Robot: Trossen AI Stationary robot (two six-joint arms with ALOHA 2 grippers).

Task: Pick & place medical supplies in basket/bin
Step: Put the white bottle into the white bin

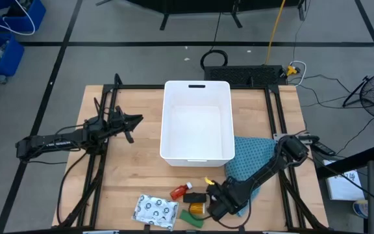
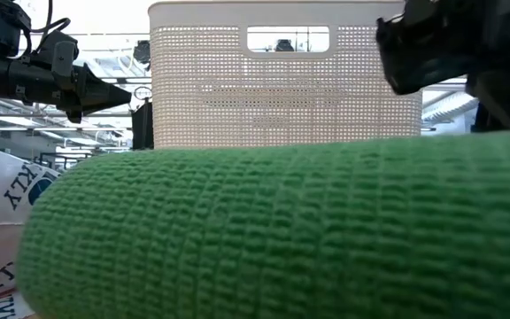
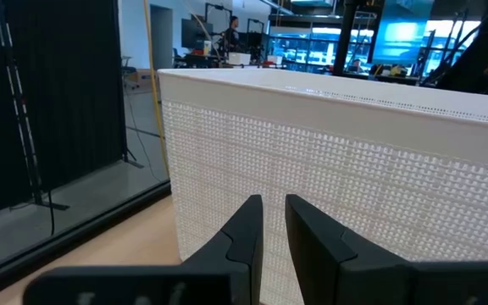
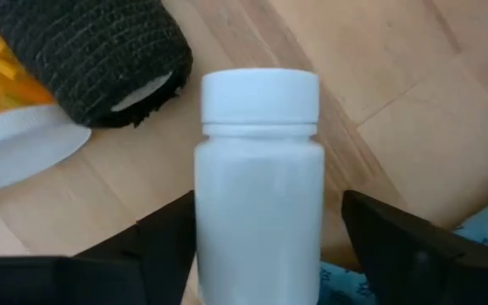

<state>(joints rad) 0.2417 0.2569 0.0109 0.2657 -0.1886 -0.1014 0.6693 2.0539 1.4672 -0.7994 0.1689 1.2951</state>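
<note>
The white bin (image 1: pixel 197 120) shows nothing inside, so the task is judged barely begun; the red bottle (image 1: pixel 180 191), silvery packet (image 1: pixel 155 210), orange vial (image 1: pixel 197 208) and green roll (image 1: pixel 191 218) lie on the table near its front edge. The right gripper (image 1: pixel 217 200) is low among them; a white bottle (image 4: pixel 259 186) lies between its parted fingers, cap and long axis pointing away from the wrist; contact cannot be told. The left gripper (image 3: pixel 271 233), fingers nearly together and empty, waits beside the bin's left wall.

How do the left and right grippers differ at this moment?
The left gripper has its fingers almost shut with nothing between them; the right gripper has its fingers spread on either side of a white bottle. The left gripper is raised beside the white basket, on its left side; the right gripper is low over the table near its front edge, by a black wrap roll. Neither is inside the basket.
</note>
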